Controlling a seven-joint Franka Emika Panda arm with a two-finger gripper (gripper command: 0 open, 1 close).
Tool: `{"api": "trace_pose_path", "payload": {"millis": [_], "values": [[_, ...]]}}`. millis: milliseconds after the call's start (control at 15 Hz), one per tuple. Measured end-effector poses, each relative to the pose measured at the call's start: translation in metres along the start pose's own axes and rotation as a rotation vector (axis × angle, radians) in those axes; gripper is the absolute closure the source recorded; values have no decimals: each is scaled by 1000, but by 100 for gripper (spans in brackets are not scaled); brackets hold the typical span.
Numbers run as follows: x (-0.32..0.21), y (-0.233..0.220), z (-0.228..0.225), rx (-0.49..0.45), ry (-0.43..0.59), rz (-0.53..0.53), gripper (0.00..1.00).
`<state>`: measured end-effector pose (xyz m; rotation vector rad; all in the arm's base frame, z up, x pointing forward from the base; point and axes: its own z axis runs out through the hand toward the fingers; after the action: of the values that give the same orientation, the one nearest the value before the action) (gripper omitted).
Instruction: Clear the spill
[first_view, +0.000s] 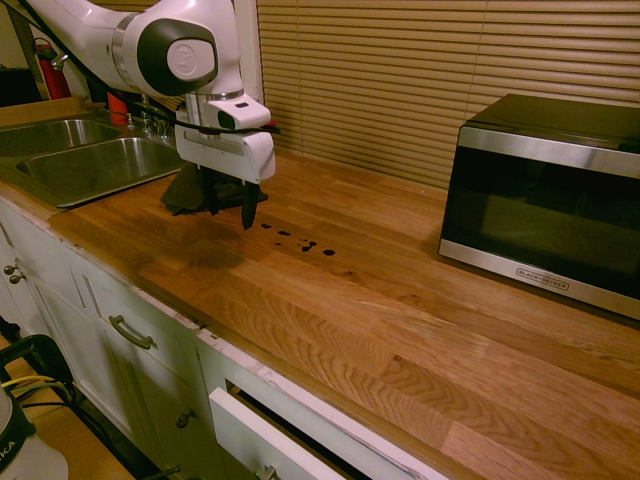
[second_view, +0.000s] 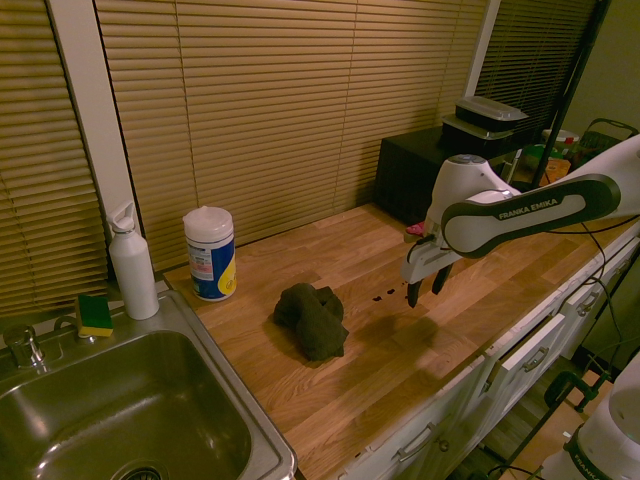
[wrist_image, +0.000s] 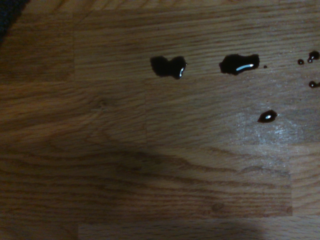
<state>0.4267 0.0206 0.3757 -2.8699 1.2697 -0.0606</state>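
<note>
We see a warm brown wood-grain counter (first_view: 400, 330) dotted with glossy brown-black spill (first_view: 305, 243) drops, a dark grey-black cloth (second_view: 312, 318), a white arm (first_view: 190, 50) with black fingers (first_view: 249, 205), a black-and-silver microwave (first_view: 550, 200), and beige blinds (second_view: 260, 100).

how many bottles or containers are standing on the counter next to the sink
2. A white squeeze bottle stands at the sink's back corner beside a sponge; a white wipes canister stands just past it on the wooden counter. Others may be hidden.
</note>
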Motion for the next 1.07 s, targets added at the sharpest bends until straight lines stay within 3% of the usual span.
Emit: {"api": "trace_pose_path", "payload": {"millis": [533, 1067], "values": [[-25, -37, -14, 87, 43, -11, 0], [-91, -151, -48, 171, 70, -73, 0]]}}
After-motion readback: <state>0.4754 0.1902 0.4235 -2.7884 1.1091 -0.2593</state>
